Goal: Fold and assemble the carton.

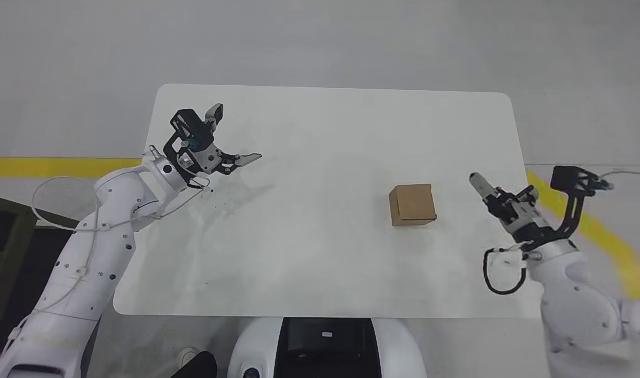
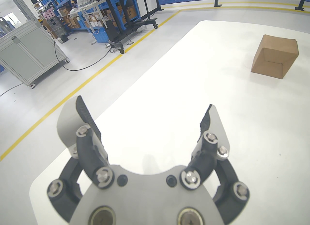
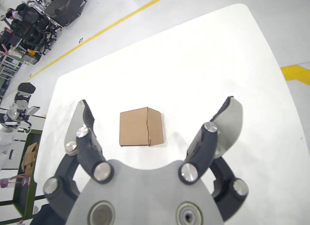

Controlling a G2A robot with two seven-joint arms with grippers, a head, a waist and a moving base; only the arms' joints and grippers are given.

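The carton (image 1: 412, 205) is a small brown cardboard box standing folded up on the white table (image 1: 330, 128), right of centre. In the left wrist view the carton (image 2: 275, 57) lies far ahead, and the side facing me shows flaps folded inward. My left gripper (image 1: 232, 136) hovers open near the table's far left corner, far from the box, and nothing is between its fingers (image 2: 144, 105). My right gripper (image 1: 532, 183) is open at the table's right edge. The carton (image 3: 140, 129) sits just ahead of its spread jaws (image 3: 157, 101), not touching them.
A yellow floor line (image 1: 60, 166) runs past both sides of the table. Off the table's edge, the right wrist view shows a green-framed bin (image 3: 29, 155) holding flat cardboard. Bare tabletop surrounds the carton.
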